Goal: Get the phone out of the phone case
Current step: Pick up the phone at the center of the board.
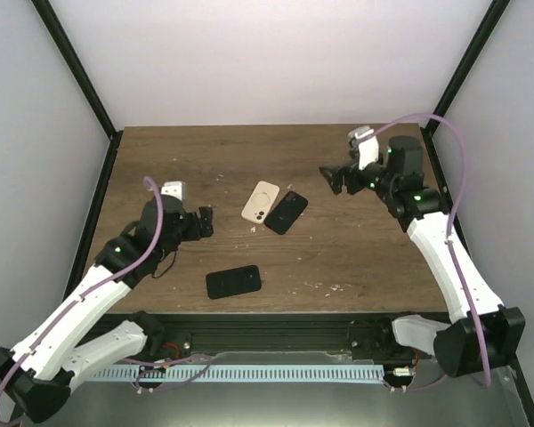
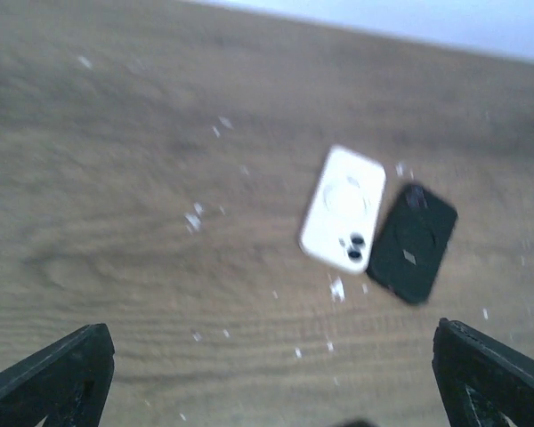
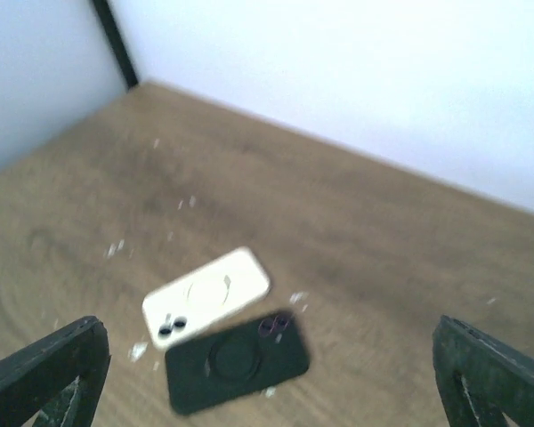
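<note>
Top external view, from the left: the left arm reaches in from the near left corner, and the left pincer hovers above the counter with its jaws spread wide and nothing between them. In the left wrist view its two dark fingertips stand at the bottom corners of the picture with bare wood between. Just right of it and nearer the front edge a black handset lies flat, its long side running across the counter, well apart from the other two things. Up toward the middle lies the white phone case, back up and tilted. The wrist views show a ring on its back and two dark camera lenses at one corner, so a phone sits inside it. Right beside it, edge touching or very nearly, lies the black phone case, also back up and tilted the same way. It has a faint ring and small lenses at one corner – blur hides whether a phone fills it. White specks are scattered over the wood around both cases. Farther right and toward the back, the right pincer hangs in the air, pointing left at the pair but clear of them, jaws wide and empty. Its fingertips frame the two cases in the right wrist view. Behind it the right arm runs down the right edge to its base.
</note>
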Robot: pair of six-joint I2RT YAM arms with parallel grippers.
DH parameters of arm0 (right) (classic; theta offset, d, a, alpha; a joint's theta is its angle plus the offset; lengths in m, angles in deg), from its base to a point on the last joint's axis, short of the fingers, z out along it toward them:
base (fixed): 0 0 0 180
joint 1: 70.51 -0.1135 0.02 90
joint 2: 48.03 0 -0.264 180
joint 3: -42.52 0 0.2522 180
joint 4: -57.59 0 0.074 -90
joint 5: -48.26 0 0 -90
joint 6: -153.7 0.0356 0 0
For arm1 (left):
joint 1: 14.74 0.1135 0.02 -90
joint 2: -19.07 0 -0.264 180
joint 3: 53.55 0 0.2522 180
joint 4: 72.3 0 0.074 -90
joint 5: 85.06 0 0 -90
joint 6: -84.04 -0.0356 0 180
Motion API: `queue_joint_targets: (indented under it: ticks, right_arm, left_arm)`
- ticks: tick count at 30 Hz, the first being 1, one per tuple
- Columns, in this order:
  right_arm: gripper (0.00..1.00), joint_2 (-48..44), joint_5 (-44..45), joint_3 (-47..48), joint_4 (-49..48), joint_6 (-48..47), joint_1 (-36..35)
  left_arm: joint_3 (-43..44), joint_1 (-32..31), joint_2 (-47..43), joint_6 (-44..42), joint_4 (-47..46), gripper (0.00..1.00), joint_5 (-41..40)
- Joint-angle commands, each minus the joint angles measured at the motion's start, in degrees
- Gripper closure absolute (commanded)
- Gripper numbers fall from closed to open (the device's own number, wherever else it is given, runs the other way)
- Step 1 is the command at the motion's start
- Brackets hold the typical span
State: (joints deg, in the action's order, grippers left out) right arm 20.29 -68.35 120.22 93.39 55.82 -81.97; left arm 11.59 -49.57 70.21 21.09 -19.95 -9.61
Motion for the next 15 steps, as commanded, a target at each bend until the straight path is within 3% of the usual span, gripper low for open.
queue_joint_targets:
  ticks: [1,6,10,15]
  right_arm:
    - [0.00,-3.1,9.4,6.8,-1.4,8.5,-0.5]
    - [0.00,-6.0,11.0,2.7,-2.9,5.7,-0.2]
    - [0.00,-7.8,-3.6,-0.6,2.8,-9.7,-0.1]
    - [0.04,-3.5,-13.8,0.9,12.7,-18.7,-2.3]
  left_arm:
    - [3.6,-0.2,-2.4,1.2,-1.6,0.03,-12.7]
    - [4.9,-0.3,-0.8,1.8,0.8,0.00,-14.2]
    - [0.4,-0.2,-4.0,-4.9,-1.7,0.01,-8.1]
    - [-4.1,-0.3,-7.7,-7.2,-2.1,0.05,-1.2]
